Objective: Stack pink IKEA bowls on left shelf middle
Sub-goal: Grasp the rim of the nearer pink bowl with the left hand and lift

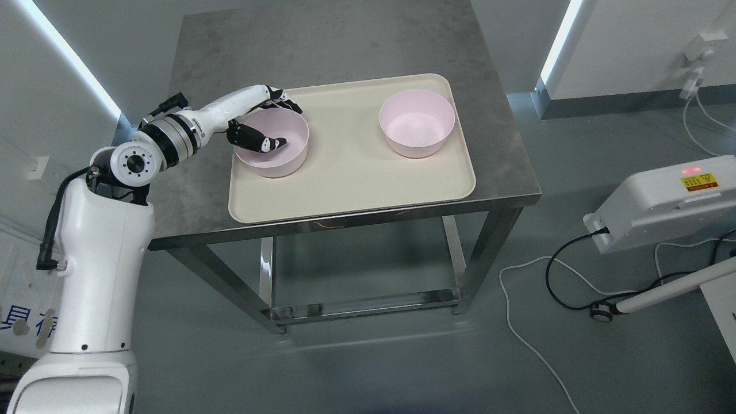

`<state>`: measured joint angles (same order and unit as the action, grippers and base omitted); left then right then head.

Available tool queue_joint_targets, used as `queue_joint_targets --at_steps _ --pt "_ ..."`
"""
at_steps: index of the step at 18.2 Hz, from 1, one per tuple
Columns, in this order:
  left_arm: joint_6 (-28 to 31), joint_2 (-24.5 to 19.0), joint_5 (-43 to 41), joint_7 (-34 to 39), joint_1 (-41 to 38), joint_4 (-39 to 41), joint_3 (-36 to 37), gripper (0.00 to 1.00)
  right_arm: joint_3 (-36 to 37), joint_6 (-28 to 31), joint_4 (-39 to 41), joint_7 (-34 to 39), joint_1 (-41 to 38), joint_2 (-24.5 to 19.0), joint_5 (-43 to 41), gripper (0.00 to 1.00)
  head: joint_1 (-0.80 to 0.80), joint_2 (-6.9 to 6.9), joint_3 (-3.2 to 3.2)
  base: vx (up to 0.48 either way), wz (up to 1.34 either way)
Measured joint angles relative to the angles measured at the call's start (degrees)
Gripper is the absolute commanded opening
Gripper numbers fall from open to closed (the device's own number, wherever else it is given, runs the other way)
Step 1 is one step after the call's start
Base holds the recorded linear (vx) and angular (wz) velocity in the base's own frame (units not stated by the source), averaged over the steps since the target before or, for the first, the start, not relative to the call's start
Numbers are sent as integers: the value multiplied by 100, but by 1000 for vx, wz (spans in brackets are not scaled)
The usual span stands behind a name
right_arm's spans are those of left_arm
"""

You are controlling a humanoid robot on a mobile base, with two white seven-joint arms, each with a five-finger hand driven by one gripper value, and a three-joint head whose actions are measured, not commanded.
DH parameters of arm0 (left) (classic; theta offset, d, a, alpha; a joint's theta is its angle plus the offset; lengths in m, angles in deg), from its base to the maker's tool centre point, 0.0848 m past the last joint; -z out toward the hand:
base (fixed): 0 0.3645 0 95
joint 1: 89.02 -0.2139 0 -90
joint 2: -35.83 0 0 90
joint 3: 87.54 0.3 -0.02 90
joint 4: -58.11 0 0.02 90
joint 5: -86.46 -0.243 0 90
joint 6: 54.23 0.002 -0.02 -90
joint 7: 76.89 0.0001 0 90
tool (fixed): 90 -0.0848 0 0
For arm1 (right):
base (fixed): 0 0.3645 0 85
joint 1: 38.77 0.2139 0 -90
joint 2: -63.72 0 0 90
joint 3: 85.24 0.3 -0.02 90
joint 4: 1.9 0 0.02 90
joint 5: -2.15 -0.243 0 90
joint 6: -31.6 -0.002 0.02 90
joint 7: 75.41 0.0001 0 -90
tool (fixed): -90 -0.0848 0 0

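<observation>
So far my left hand is at the nearer pink bowl, its thumb down inside the bowl and the other fingers curled over the far side of the rim, so the wall of the bowl sits between them, not yet pinched. I judge that not yet a grip on the bowl, and the bowl's base looks to rest on the cream tray, so nothing is lifted yet. My right arm does not show at all.

Out from there, the second pink bowl stands upright on the right half of that tray, well apart from the first and untouched. The tray lies on a grey steel table, with a lower rail beneath it and floor all round.

As for progress: the two bowls are separate, not nested, and no shelf shows anywhere here. I reckon the stacking is only at its first step. Left to do: grip and raise this bowl, carry it over and seat it in the other, then get the pair to the shelf.
</observation>
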<state>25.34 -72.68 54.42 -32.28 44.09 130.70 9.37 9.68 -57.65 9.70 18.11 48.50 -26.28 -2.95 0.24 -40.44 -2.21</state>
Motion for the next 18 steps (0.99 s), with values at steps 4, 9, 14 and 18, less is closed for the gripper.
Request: queue_joint_targets --at_steps 4,9,14,18 --pt "-230 61 -116 0 76 -72 65 21 0 0 0 0 0 0 0 100 0 0 0 0 0" --pt "-360 143 -236 6 134 -133 130 8 0 0 0 0 -1 0 0 100 0 0 0 0 0" --pt "-455 230 -308 16 147 -171 144 1 0 1 0 0 0 0 0 100 0 0 0 0 0" --pt "-574 310 -334 33 156 -191 56 0 0 1 0 0 0 0 0 100 0 0 0 0 0"
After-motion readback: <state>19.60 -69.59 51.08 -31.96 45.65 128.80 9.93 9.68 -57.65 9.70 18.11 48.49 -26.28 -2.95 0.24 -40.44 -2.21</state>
